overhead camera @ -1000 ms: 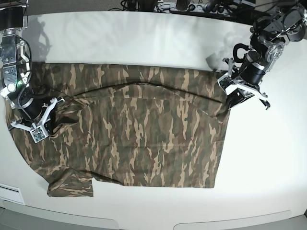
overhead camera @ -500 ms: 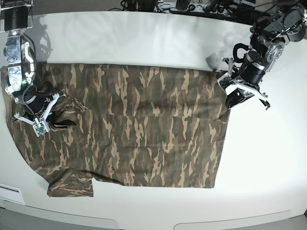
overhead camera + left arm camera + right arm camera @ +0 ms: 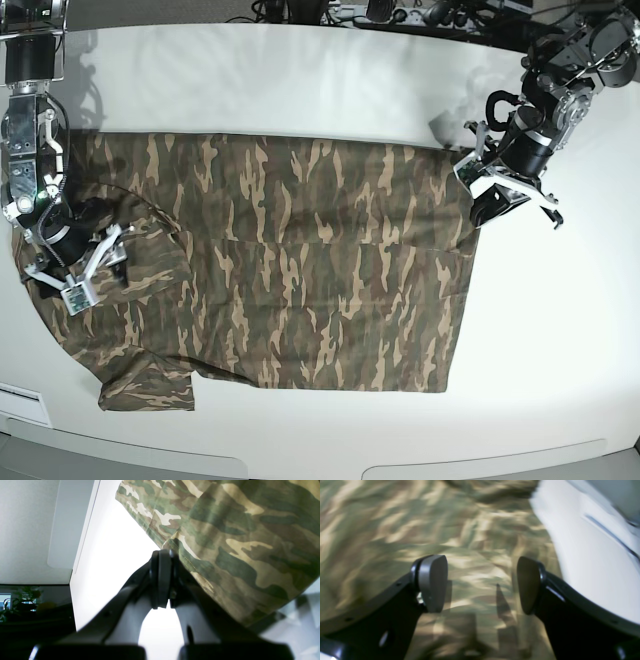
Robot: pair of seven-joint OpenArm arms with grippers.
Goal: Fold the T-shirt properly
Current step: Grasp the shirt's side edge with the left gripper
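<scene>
Big soft shirt (image 3: 330, 340) lying on the table (image 3: 560, 350).
The shirt looks light and floppy, likely to bend easily and wrinkle, but not to break. It should slide a bit on the table if tugged. The best spots to grab are probably the two ends of one long edge, pulled evenly so the middle does not sag. The right gripper (image 3: 481, 585) has its jaws wide apart over the crumpled part at the table's right side, with nothing pinched; whether it touches the cloth is hard to tell. The left gripper (image 3: 163, 553) is closed tight by the shirt's edge toward the table's left side, but whether any cloth is caught in it cannot be seen.
</scene>
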